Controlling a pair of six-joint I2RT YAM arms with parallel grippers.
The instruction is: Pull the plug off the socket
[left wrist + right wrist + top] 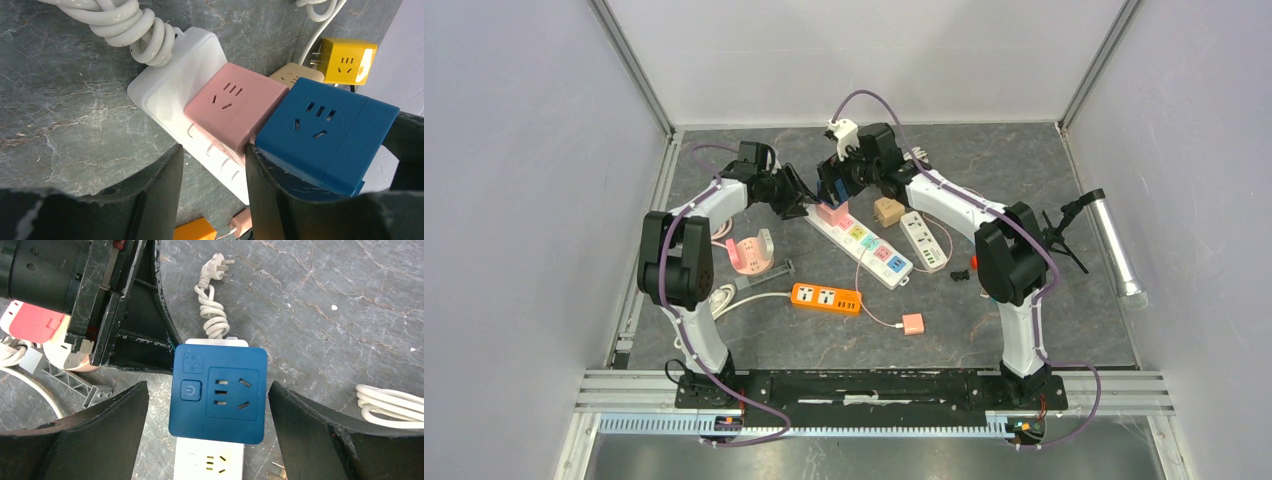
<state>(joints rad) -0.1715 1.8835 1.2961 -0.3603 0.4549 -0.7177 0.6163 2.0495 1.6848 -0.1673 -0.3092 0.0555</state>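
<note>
A white power strip (861,241) with coloured sockets lies mid-table. A pink cube adapter (232,106) sits plugged into its far end. A blue cube plug (217,392) sits stacked on the pink cube and hides it in the right wrist view. The blue cube also shows in the left wrist view (322,132). My right gripper (208,386) is open and straddles the blue cube, with a gap on each side. My left gripper (214,170) is open and low at the strip's side edge, its right finger (270,200) against the cubes.
An orange power strip (826,298), a second white strip (924,238), a tan adapter (887,211) and a small pink adapter (912,323) lie around. A yellow cube (348,61) is behind. A coiled white cord (212,315) lies past the strip's end. A silver cylinder (1116,250) lies at the right.
</note>
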